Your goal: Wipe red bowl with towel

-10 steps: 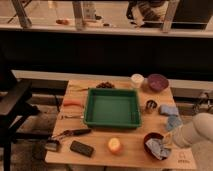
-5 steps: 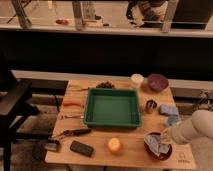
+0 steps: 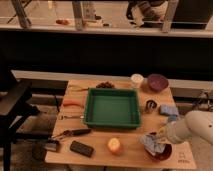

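Observation:
The red bowl [image 3: 163, 151] sits at the front right corner of the wooden table [image 3: 131, 156]. A pale blue-grey towel [image 3: 150, 143] lies bunched in the bowl and hangs over its left rim. My white arm [image 3: 196, 128] reaches in from the right. My gripper [image 3: 159, 136] is at the end of the arm, right on top of the towel, above the bowl's back left rim. The arm hides part of the bowl.
A green tray [image 3: 111, 121] stands mid-table. Behind the bowl are a metal cup [image 3: 150, 105], a blue cloth [image 3: 169, 110], a purple bowl [image 3: 157, 81] and a white cup [image 3: 136, 80]. An orange fruit [image 3: 115, 145], a black device [image 3: 81, 148] and tools [image 3: 70, 133] lie front left.
My arm has moved left over the bowl, and the towel has shifted left with it, towards the bowl's left rim.

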Controlling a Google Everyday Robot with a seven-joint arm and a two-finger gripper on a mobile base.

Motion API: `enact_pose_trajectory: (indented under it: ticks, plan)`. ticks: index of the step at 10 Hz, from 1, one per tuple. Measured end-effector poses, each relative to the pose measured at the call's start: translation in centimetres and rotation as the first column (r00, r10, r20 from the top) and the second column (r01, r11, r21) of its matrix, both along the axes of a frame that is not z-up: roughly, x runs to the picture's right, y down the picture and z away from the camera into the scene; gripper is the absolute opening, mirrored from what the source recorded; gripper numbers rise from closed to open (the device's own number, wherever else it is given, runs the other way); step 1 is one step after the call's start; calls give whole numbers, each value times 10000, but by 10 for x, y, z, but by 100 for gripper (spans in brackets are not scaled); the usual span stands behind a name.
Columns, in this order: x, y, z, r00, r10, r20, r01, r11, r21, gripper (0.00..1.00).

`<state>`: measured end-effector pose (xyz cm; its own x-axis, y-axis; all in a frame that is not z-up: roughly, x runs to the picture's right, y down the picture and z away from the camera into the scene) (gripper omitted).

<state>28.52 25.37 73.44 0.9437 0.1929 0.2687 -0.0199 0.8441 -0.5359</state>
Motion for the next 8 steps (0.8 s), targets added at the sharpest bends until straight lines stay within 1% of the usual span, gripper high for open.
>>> enact_pose_trajectory:
  ticks: [1, 4, 6, 8]
  plan:
    - [-1, 3, 8, 10000, -44, -63, 44, 10000, -10, 0]
    - [-4, 6, 17, 9998, -128, -151, 126, 9999, -107, 0]
    - [-3, 8, 14, 9995, -203, -250, 198, 9996, -205, 0]
    - [-1, 14, 7, 9990, -313, -314, 298, 9985, -452, 0]
